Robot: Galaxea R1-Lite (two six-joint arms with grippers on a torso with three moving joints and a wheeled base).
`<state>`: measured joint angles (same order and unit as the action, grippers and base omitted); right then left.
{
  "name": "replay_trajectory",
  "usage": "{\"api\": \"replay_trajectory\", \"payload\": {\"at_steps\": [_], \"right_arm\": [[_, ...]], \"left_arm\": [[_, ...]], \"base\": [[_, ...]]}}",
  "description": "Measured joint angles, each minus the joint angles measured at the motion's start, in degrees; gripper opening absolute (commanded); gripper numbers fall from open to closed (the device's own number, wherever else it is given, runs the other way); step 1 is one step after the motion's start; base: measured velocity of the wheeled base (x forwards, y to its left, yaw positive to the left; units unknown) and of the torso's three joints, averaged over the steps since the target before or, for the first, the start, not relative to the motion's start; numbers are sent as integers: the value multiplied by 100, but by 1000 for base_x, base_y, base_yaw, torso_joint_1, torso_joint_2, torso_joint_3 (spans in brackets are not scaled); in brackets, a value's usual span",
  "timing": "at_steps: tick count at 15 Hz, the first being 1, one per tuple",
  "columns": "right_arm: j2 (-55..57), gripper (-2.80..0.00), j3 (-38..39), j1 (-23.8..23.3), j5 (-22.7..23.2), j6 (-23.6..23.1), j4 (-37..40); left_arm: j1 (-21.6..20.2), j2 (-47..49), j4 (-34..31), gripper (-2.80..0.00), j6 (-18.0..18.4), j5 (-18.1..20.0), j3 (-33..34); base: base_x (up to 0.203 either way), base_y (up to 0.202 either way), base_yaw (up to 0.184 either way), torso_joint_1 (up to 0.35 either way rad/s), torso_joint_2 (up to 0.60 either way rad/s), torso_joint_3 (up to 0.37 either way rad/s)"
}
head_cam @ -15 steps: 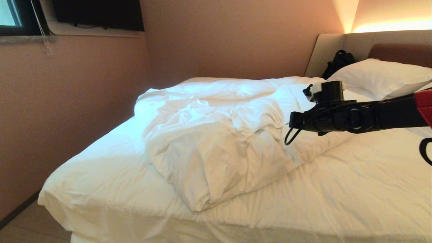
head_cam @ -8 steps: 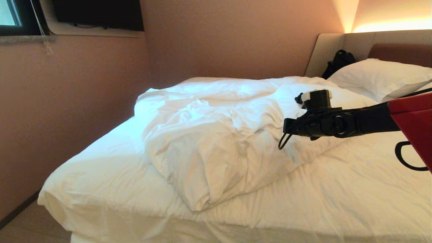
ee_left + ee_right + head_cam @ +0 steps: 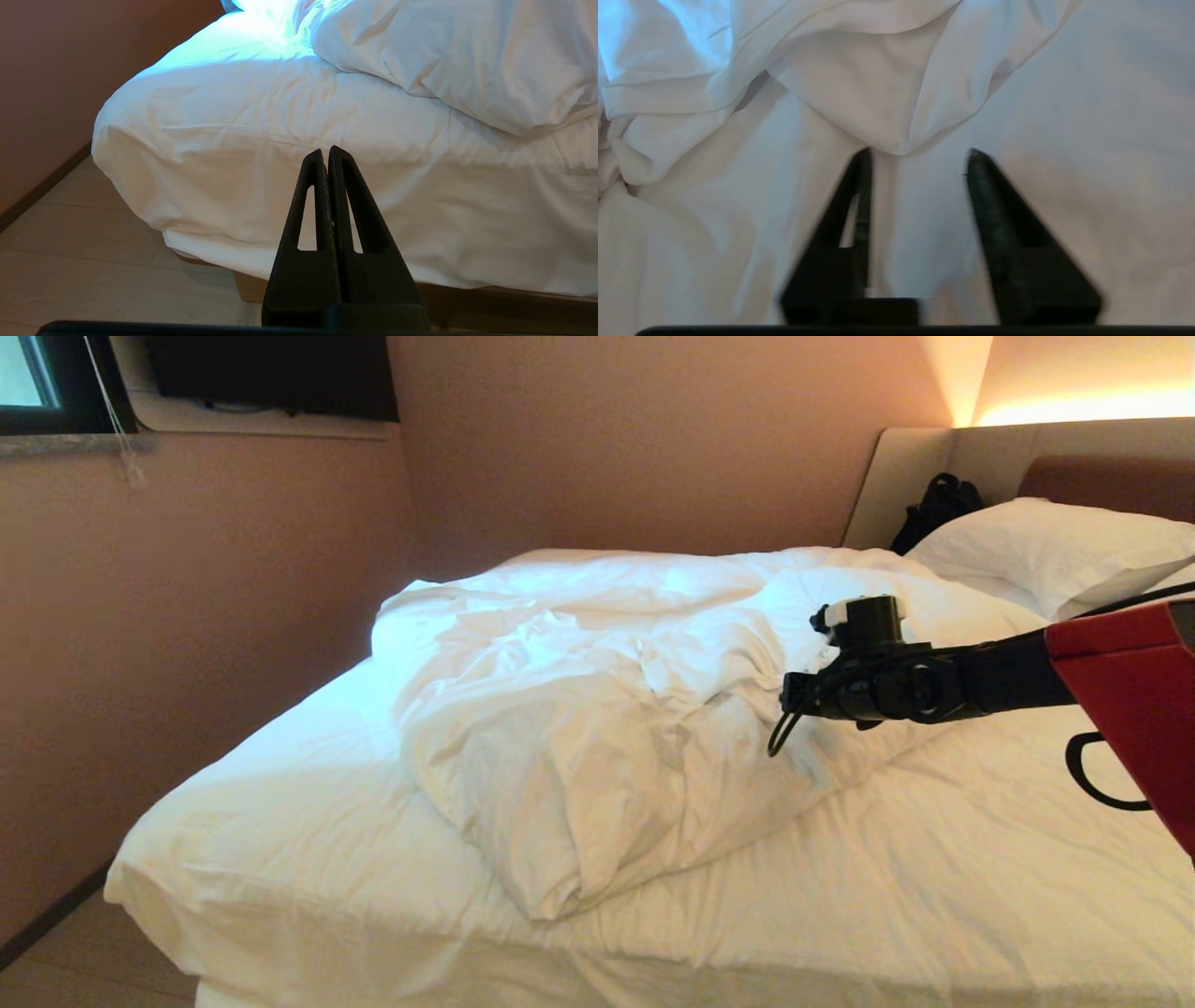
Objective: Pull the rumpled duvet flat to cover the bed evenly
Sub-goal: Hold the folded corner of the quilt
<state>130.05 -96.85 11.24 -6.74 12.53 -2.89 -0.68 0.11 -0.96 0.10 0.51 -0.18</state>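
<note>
**Duvet bunched in the middle, our right gripper parted just above it**

So here's where we are. The duvet is heaped in a rumpled mound across the middle of the bed, running from the far side by the wall down toward the near edge, where it ends in a folded, rounded lump. Around it we see bare white sheet on the near-left corner and along the whole near-right stretch of mattress. Definitely not flat, definitely not covering evenly.

Our right arm reaches in from the right side of the head view, out over the right flank of the mound. The right gripper has its fingers parted with a clear gap between them, nothing pinched in there. In the right wrist view the tips sit just beside the rounded end of a duvet fold; whether they actually touch the cloth, we can't tell, since it's a bit blurred.

Our left gripper is parked low off the near-left corner of the bed, fingers pressed together and empty, pointing at the side of the sheeted mattress with the pale floor below it.

Up at the head end there's a plump pillow against the headboard, with a black bag tucked beside it.
</note>
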Motion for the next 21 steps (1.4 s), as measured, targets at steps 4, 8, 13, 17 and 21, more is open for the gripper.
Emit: {"api": "replay_trajectory", "payload": {"at_steps": [4, 8, 13, 17, 21], "right_arm": [[180, 0, -183, -2, -176, -67, -2], [546, 0, -305, -2, -554, -257, 0], [995, -280, -465, -5, -605, -267, 53], [1094, -280, -466, -11, -585, -261, 69], [1016, -280, -435, -9, -584, -215, 89]], "left_arm": [[0, 0, -1, -280, 0, 0, 0], [0, 0, -3, -280, 0, 1, 1], [0, 0, 0, -280, 0, 1, 1], [0, 0, 0, -280, 0, 1, 0], [0, 0, -5, -280, 0, 1, 0]], "base": [[0, 0, 0, 0, 0, 0], [0, 0, 0, 0, 0, 0], [0, 0, 0, 0, 0, 0], [0, 0, 0, 0, 0, 0], [0, 0, 0, 0, 0, 0]]}}
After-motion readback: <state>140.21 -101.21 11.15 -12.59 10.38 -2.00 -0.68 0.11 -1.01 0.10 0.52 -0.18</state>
